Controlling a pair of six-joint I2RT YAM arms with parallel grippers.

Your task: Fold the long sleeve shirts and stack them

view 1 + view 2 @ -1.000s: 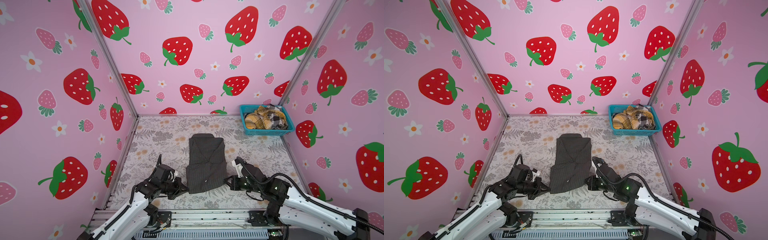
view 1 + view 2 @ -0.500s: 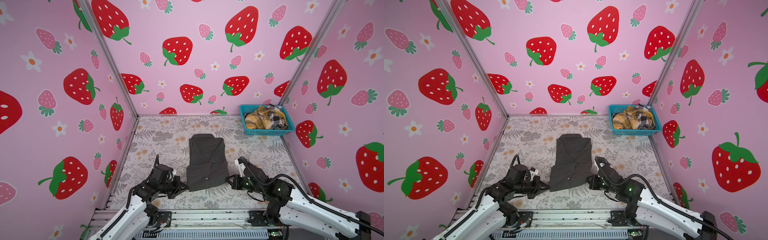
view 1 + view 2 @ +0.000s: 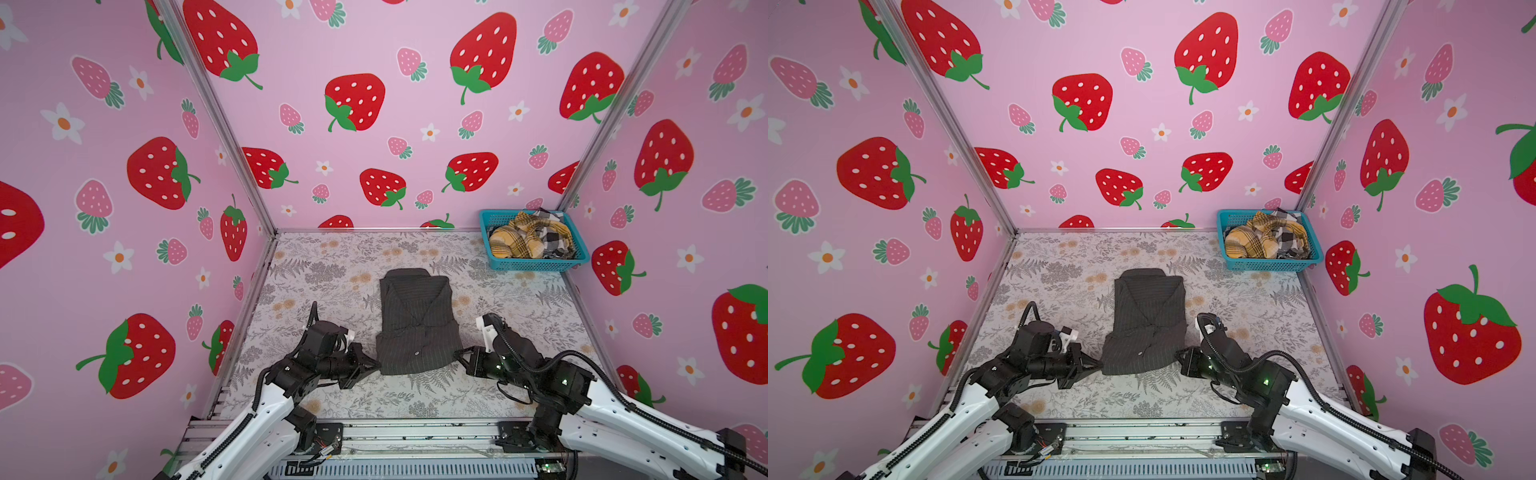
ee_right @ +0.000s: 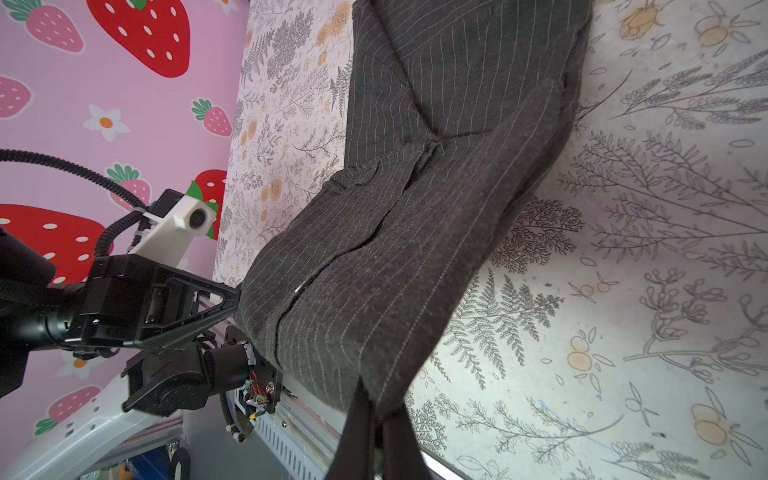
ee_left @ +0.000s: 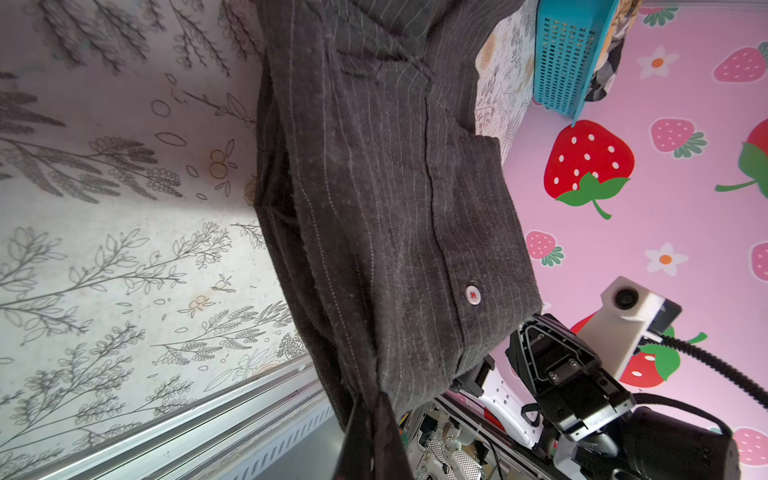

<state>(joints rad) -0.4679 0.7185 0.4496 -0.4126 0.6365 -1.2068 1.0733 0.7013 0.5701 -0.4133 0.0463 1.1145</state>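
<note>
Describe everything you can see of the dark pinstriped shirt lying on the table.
The dark pinstriped shirt is charcoal woven cloth with thin pale stripes, a collar at its far end and a pale button on the front placket. It lies folded into a narrow rectangle, mid-table on the floral table cover. The left gripper and right gripper each pinch one near corner with closed jaws, that edge raised slightly off the cover.
</note>
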